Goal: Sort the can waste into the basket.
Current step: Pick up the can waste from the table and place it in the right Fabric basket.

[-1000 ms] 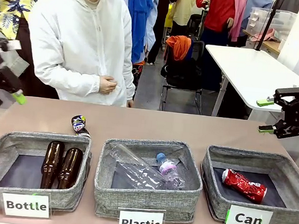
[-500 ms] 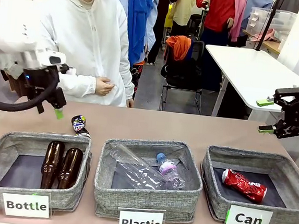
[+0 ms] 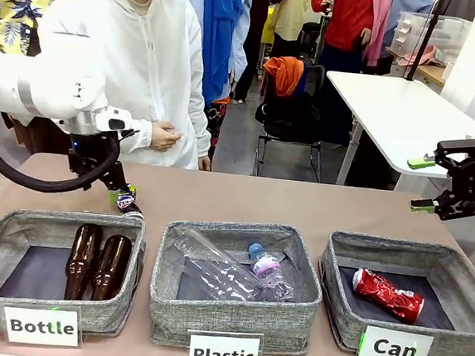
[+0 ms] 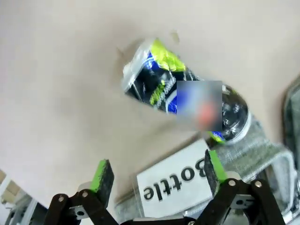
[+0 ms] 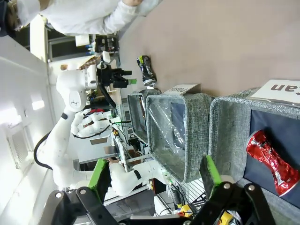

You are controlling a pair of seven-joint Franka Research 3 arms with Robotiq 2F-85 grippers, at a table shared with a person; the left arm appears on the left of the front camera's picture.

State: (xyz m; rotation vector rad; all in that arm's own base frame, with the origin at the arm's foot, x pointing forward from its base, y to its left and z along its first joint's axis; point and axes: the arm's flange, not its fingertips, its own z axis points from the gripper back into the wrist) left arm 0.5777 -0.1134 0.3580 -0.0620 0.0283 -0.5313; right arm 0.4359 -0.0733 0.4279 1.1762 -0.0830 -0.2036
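- At the far right corner of the "Bottle" basket (image 3: 59, 217), the main hazard is a misplaced grasp. The black can (image 3: 126, 197) lies on its side on the worktop (image 3: 244, 199), close against the basket rim, so one finger may land on the fabric wall instead of the can.
- A round can on its side is likely to roll or skid away if one pad touches first. Closing across the body is advisable.
- Carrying hazard: the route to the "Can" basket (image 3: 398, 244) passes over the "Plastic" basket (image 3: 241, 228). A weak grip may drop the can into the wrong bin.
- Left pincer (image 3: 110, 185): jaws apart, nothing between the green pads (image 4: 104, 176). It hangs low over the worktop, just beside the can.
- Left wrist view: the can lies ahead of the fingers, roughly centred between them but askew, silver top toward the basket fabric. Contact between can and basket cannot be told.
- Right pincer (image 3: 422, 184): jaws apart, empty, held high beyond the "Can" basket, well apart from the black can.
- Crushed red can (image 3: 388, 294): lies on the dark floor of the "Can" basket.
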